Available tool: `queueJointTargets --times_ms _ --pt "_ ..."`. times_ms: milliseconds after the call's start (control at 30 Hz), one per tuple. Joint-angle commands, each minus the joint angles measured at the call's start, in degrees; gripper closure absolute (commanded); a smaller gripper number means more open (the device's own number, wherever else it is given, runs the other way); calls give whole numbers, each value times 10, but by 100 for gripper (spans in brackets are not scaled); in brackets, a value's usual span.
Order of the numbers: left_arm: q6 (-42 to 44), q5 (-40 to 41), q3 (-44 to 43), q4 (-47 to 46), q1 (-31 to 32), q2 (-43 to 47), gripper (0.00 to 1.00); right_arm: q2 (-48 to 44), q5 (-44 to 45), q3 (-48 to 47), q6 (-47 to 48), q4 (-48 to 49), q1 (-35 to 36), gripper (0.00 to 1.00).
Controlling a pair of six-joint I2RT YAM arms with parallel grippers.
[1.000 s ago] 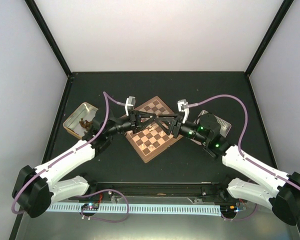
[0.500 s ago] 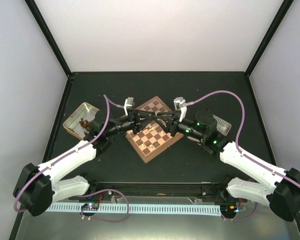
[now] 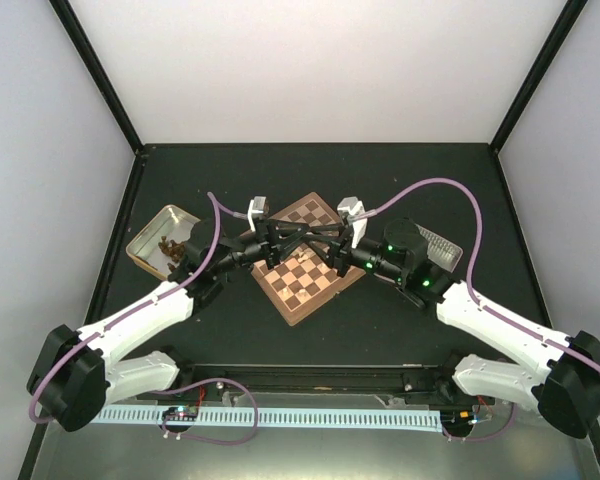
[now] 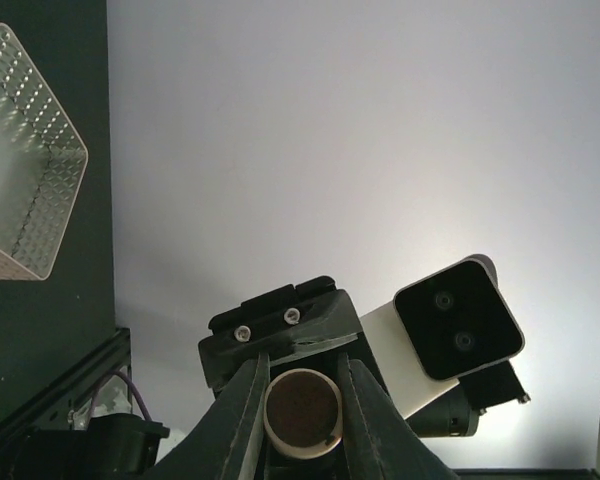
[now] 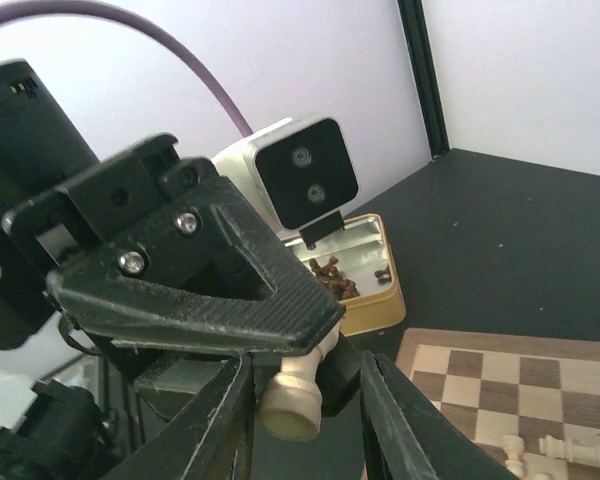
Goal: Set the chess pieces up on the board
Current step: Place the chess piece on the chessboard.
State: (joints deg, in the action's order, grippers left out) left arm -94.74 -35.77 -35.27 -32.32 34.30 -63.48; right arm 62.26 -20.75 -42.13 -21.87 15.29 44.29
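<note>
My two grippers meet tip to tip above the middle of the board. The left gripper is shut on a cream chess piece, whose round dark-felted base faces its camera between the fingers. In the right wrist view the same cream piece hangs under the left gripper's black finger. The right gripper is partly open, its jaws a little wider apart than the piece. A few cream pieces lie on the board below.
A gold tin with dark brown pieces sits left of the board; it also shows in the right wrist view. A pale perforated tray sits right of the board, also in the left wrist view. Black enclosure posts stand at the back corners.
The right arm has moved slightly left, its gripper still up against the left gripper over the board. The left arm has hardly moved.
</note>
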Motion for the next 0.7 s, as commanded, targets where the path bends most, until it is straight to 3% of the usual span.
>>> queueJointTargets --times_ms 0,300,400,500,667 --pt "-32 -8 0 -61 1 -4 98 13 25 -13 80 -35 18 68" --pt "-42 -11 7 -71 1 -7 99 3 90 -15 76 -41 24 81" --pt "-40 -13 7 -68 1 -7 98 -3 91 -16 69 -37 23 79" --pt "-40 -16 10 -68 1 -7 98 -2 84 -23 68 -40 24 71" --pt "-43 -16 14 -71 1 -7 98 -4 71 -18 73 -32 24 74"
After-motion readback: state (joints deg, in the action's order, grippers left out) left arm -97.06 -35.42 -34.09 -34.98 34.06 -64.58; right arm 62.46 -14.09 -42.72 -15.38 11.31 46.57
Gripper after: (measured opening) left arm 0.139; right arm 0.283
